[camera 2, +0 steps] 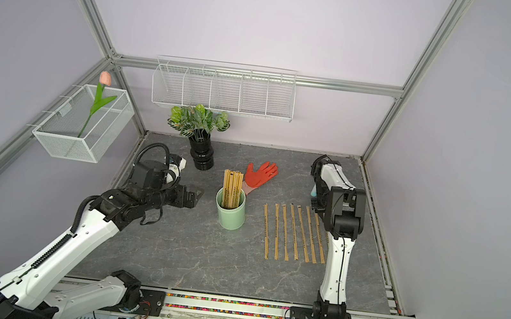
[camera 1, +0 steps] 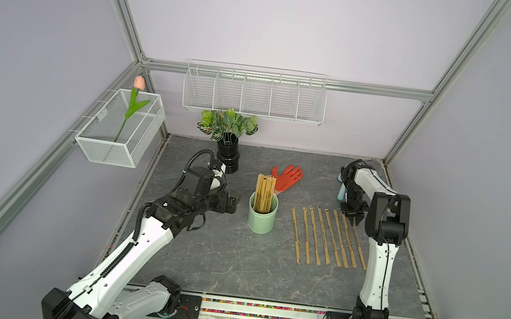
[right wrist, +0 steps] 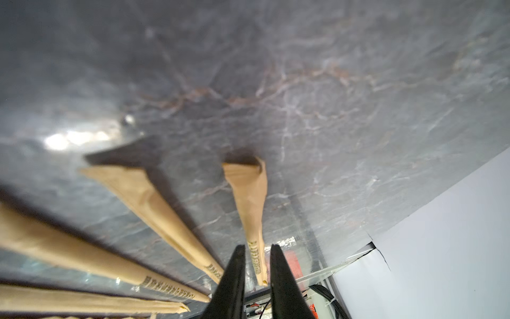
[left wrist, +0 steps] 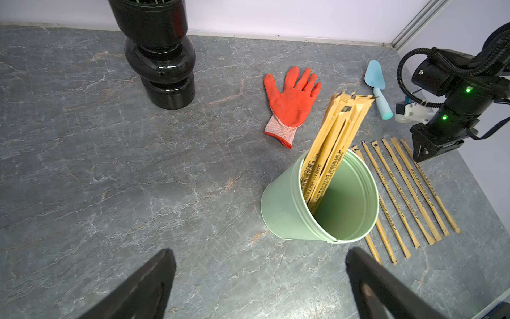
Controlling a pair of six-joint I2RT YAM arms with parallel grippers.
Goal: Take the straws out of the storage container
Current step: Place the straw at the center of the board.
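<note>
The left gripper [left wrist: 259, 250] gaped wide, nine o'clock of the storage container [camera 1: 261, 221]. The right gripper [right wrist: 257, 246], narrowly parted, straddled a straw [right wrist: 249, 198].

Hidden by the wall of the storage container [camera 1: 261, 221] in both top views: lower lengths of the straws [camera 1: 264, 193] standing inside. Just beyond the storage container, partly covered by that bundle: cuff of the red glove [camera 2: 260, 172]. Far right of the storage container, masked by the right arm [camera 2: 336, 261]: most of the blue trowel [camera 1: 340, 194], plus the outermost laid-out straws in a top view. Too small to read from above: print on the straws.

Cut off by the left wrist view's edge: both prongs of the left gripper [left wrist: 260, 250], top of the black vase [left wrist: 160, 55].

Blurred and cropped in the right wrist view: nearest straws. Unclear there: whether the fingers [right wrist: 284, 290] of the right gripper [right wrist: 257, 245] press the straw between them.
</note>
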